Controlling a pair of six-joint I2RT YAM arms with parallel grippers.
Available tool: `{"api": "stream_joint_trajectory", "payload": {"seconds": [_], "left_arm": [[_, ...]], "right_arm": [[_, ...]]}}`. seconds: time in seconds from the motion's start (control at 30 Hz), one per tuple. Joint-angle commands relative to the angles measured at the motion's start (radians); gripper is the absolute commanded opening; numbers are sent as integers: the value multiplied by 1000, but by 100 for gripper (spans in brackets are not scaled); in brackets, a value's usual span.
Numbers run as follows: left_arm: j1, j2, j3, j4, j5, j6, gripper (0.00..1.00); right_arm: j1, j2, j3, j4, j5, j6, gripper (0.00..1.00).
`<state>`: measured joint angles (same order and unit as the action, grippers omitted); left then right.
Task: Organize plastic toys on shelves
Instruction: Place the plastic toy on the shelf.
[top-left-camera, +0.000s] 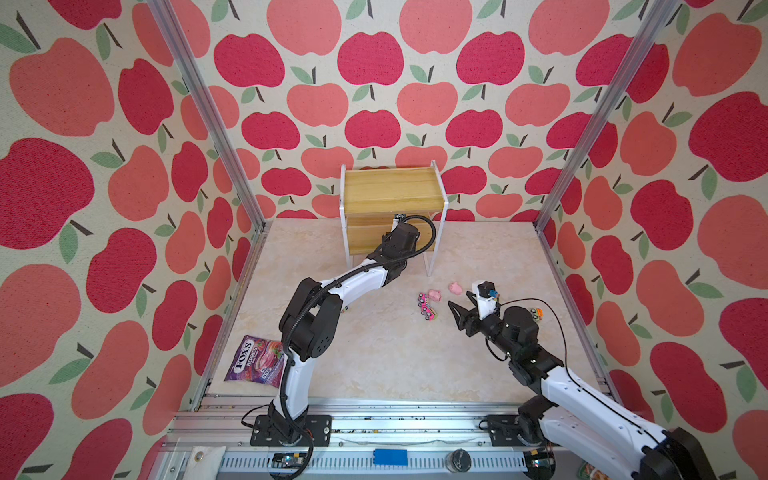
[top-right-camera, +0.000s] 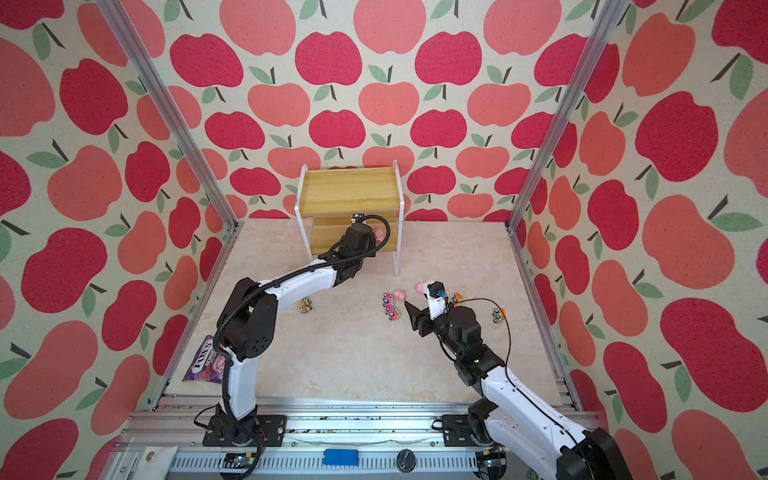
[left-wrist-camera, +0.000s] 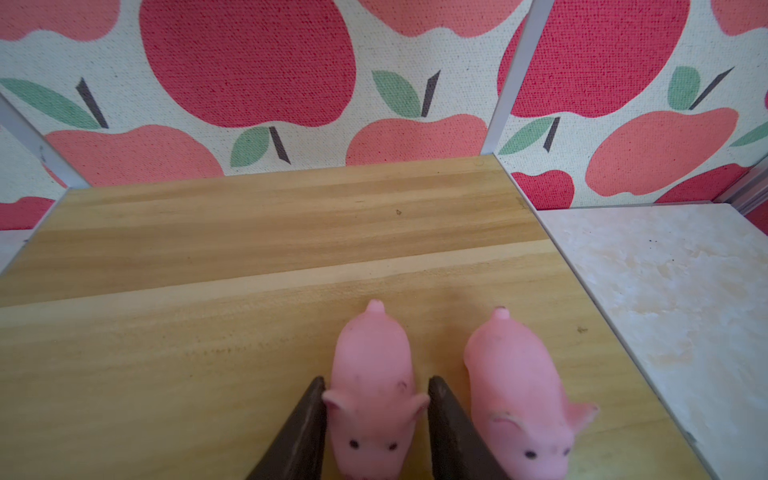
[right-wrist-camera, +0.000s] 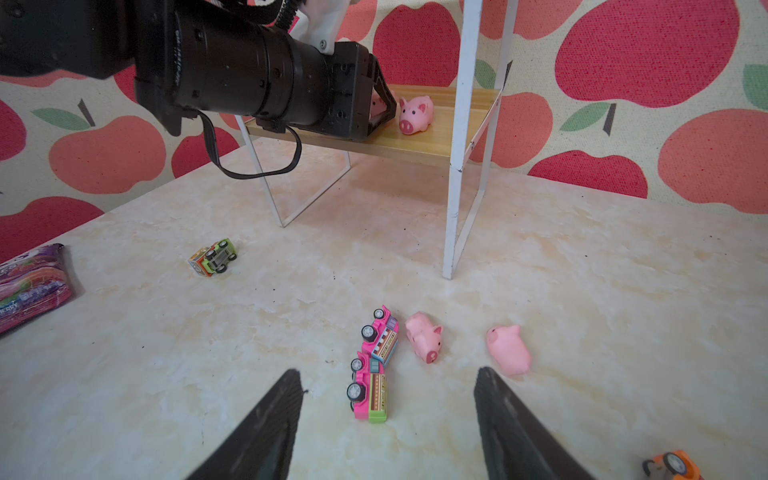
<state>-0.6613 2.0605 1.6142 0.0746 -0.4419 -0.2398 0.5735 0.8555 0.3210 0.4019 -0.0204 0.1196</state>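
Shelves (top-left-camera: 392, 189), lower board (left-wrist-camera: 208, 353) holding pig (left-wrist-camera: 374, 386) between parted left jaws, second pig (left-wrist-camera: 515, 390) beside it, right jaws wide apart.

Red-and-pink apple-print fabric walls (top-left-camera: 374, 83), aluminium corner posts (top-left-camera: 208, 116), pale cream marbled floor (top-left-camera: 374, 357), soft even light.

This is looking like a robotics lab test cell: a left arm (top-left-camera: 297, 382) and a right arm (top-left-camera: 582, 399) are sitting bolted to an aluminium rail (top-left-camera: 395, 419), while aluminium frame posts (top-left-camera: 208, 112) are holding apple-printed fabric walls (top-left-camera: 374, 66) around a marble-patterned tabletop (top-left-camera: 374, 353).
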Motion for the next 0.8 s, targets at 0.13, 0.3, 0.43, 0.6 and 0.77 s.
{"api": "stream_joint_trajectory", "payload": {"seconds": [0.13, 0.3, 0.43, 0.6, 0.77], "left_arm": [[-9, -109, -93, 33, -38, 36, 57], [-26, -200, -203, 81, -21, 52, 65], [-40, -295, -307, 101, 13, 48, 69], [-60, -470, -477, 98, 57, 32, 80], [-55, -666, -638, 53, 125, -1, 87]], "right_arm": [[-4, -22, 21, -43, 8, 2, 69], [-5, -34, 27, -72, 25, 9, 69], [-5, -25, 43, -95, 38, 23, 70], [-6, 54, 100, -145, 62, 46, 71], [-9, 160, 158, -150, 81, 83, 72]]}}
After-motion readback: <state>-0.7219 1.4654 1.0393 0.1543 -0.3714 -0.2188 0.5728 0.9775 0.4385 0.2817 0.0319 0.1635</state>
